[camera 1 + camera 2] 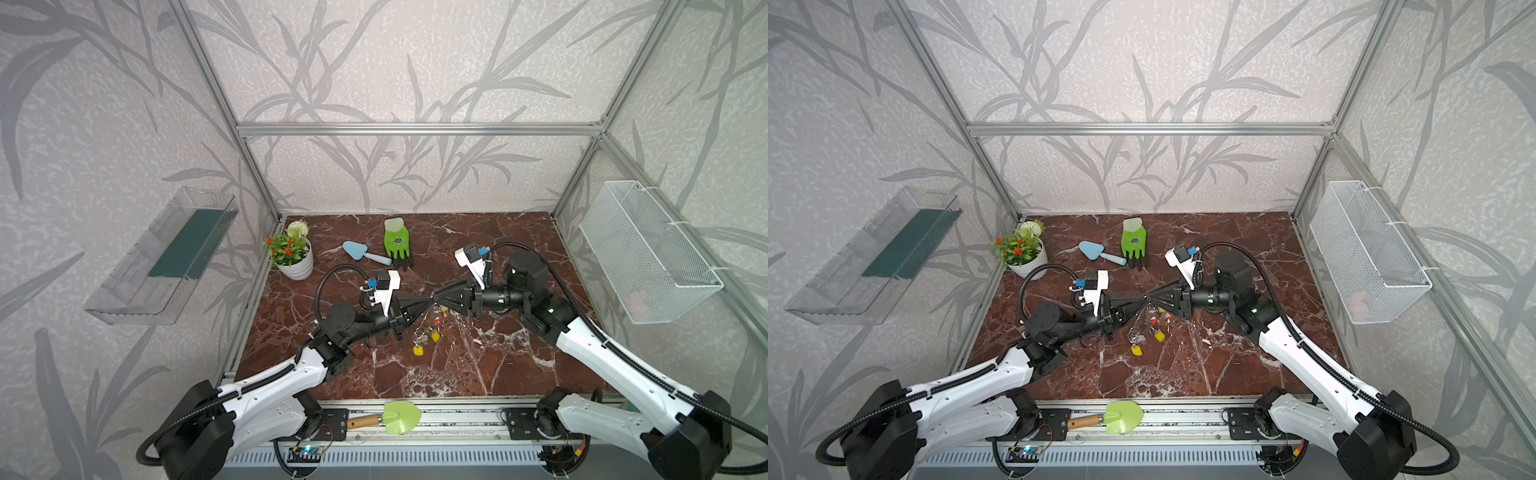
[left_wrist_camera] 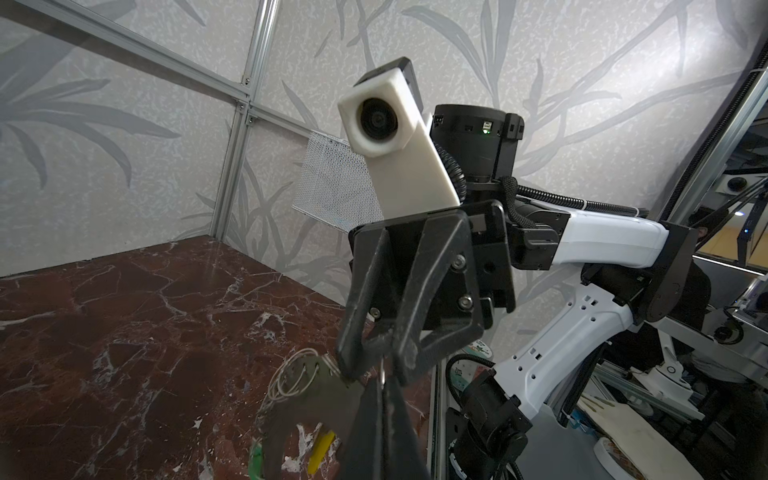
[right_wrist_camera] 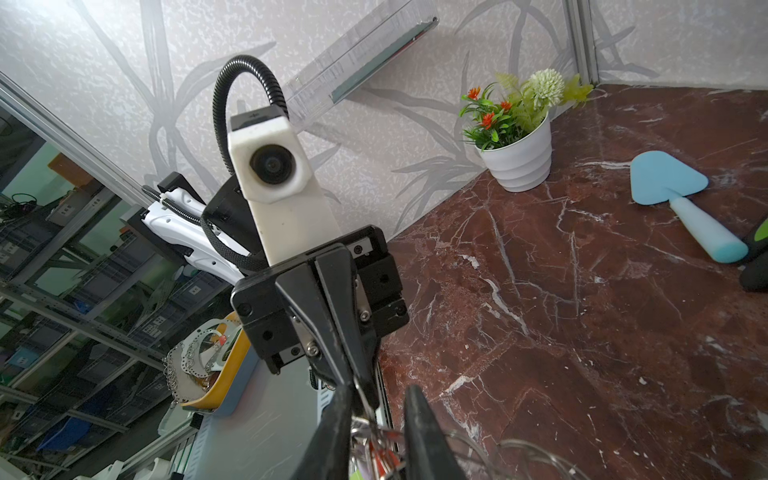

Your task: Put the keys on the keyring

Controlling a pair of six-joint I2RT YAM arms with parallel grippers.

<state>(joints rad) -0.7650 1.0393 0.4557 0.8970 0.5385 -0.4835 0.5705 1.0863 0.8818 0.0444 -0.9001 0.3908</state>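
Observation:
Both grippers meet tip to tip above the middle of the marble table (image 1: pixel 498 365). My left gripper (image 1: pixel 429 300) (image 2: pixel 382 380) is shut on the rim of the keyring (image 2: pixel 307 399), a flat grey ring whose edge carries small split rings (image 2: pixel 291 374). The keyring hangs below the tips (image 1: pixel 1152 309). My right gripper (image 1: pixel 436 296) (image 3: pixel 376 392) is open, its fingers (image 3: pixel 424 436) standing a little apart around the left tip, some wire rings and a red tag (image 3: pixel 380 453). Keys with yellow tags (image 1: pixel 418 351) (image 1: pixel 435 336) and a red tag (image 1: pixel 437 319) show below the keyring.
A white flower pot (image 1: pixel 293 259), a blue trowel (image 1: pixel 365 252) and a green glove (image 1: pixel 397 245) lie at the back of the table. A green shovel (image 1: pixel 399 417) rests on the front rail. A wire basket (image 1: pixel 648 257) hangs on the right wall and a clear shelf (image 1: pixel 162 257) on the left wall.

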